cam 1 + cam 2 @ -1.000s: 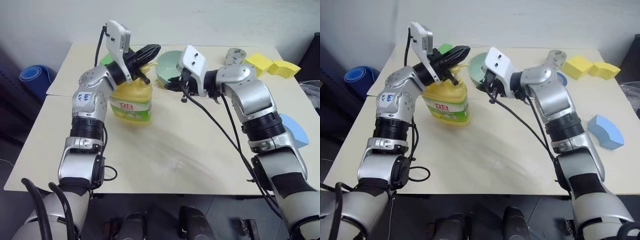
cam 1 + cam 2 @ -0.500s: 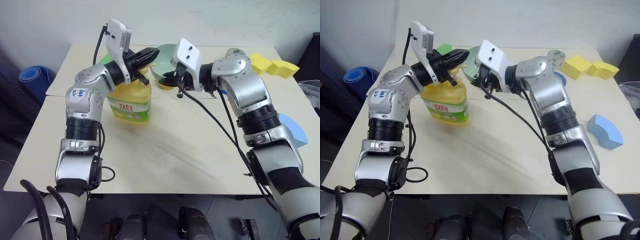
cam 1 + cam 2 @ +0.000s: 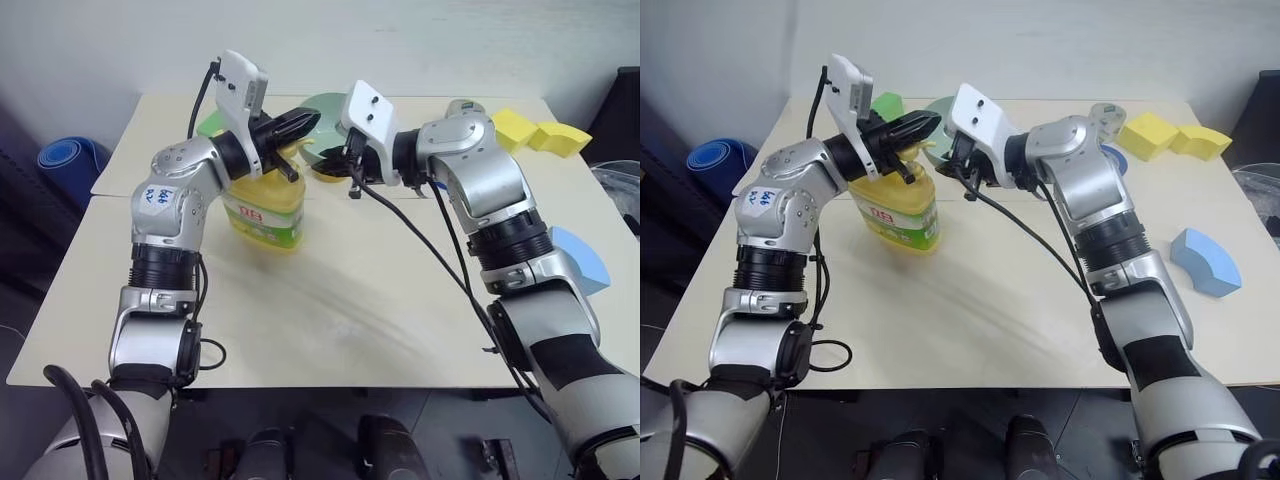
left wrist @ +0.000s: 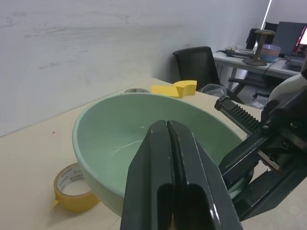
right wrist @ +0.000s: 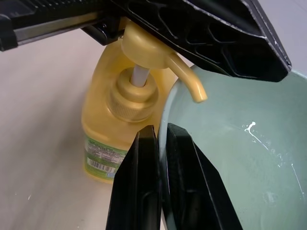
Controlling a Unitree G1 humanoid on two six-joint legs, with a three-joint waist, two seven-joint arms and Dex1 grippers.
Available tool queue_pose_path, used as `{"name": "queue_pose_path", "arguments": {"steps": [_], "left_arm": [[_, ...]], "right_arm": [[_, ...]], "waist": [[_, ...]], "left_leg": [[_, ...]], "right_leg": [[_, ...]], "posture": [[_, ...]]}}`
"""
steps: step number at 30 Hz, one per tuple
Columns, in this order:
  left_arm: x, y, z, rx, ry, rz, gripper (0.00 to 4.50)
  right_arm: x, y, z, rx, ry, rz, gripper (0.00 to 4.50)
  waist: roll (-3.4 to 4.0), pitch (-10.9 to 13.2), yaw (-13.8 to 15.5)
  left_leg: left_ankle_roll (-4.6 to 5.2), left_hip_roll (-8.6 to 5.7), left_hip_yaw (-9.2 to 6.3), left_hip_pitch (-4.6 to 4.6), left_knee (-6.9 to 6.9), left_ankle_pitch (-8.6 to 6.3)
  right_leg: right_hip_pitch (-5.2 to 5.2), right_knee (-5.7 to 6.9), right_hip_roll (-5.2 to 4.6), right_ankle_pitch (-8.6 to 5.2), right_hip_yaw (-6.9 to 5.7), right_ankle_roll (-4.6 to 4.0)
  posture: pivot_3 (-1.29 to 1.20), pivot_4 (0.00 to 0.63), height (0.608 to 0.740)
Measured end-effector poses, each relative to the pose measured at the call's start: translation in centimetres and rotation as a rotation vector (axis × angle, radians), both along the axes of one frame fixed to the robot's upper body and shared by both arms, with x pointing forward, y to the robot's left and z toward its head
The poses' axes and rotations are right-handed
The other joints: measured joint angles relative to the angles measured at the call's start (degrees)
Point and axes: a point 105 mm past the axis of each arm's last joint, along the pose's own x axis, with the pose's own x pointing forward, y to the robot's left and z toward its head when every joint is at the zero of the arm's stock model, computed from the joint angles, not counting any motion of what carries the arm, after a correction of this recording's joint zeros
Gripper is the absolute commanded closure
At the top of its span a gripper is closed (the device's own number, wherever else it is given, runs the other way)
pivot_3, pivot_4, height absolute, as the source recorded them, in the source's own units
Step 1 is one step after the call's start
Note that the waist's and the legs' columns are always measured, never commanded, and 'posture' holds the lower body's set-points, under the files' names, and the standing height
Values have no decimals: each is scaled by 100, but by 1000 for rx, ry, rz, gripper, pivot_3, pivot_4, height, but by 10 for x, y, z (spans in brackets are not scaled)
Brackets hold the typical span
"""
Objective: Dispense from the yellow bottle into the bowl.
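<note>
The yellow bottle (image 3: 264, 207) stands upright at the table's back left, label facing me. My left gripper (image 3: 312, 117) is shut and lies across the top of the pump head (image 5: 143, 47). The pale green bowl (image 3: 324, 103) is held up just right of the bottle, with my right gripper (image 3: 331, 163) shut on its near rim. In the right wrist view the pump's spout (image 5: 192, 86) hangs over the bowl (image 5: 235, 148), whose inside carries thin white streaks. The left wrist view looks over my shut left gripper (image 4: 167, 128) into the bowl (image 4: 115, 129).
A yellow tape roll (image 4: 72, 188) lies beside the bowl. Yellow sponge blocks (image 3: 540, 128) and a grey tape roll (image 3: 466, 105) sit at the back right, and a blue foam piece (image 3: 580, 255) at the right edge. A green object (image 3: 210, 122) lies behind the bottle.
My left gripper has tipped downward over the pump head. The bowl in my right gripper has edged toward the bottle's spout.
</note>
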Motion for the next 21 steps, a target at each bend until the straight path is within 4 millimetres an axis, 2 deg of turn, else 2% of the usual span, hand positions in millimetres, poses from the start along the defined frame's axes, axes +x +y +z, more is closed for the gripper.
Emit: {"name": "queue_pose_path", "arguments": {"steps": [11,21], "left_arm": [[3,8,-7,-79,51,31,4471],[3,4,-9,-91,60,29,4471]], "right_arm": [[-1,1,-2,5,25,-2,4500],[-2,2,-4,15,49,2,4500]], "waist": [[8,-32,-1],[8,-40,12]], "left_leg": [[0,1,0,26,-4,0],[0,0,-5,36,-3,0]], "right_leg": [[24,2,0,0,3,0],[41,-5,0,0,2,0]], "posture": [[0,150,740],[0,150,740]]}}
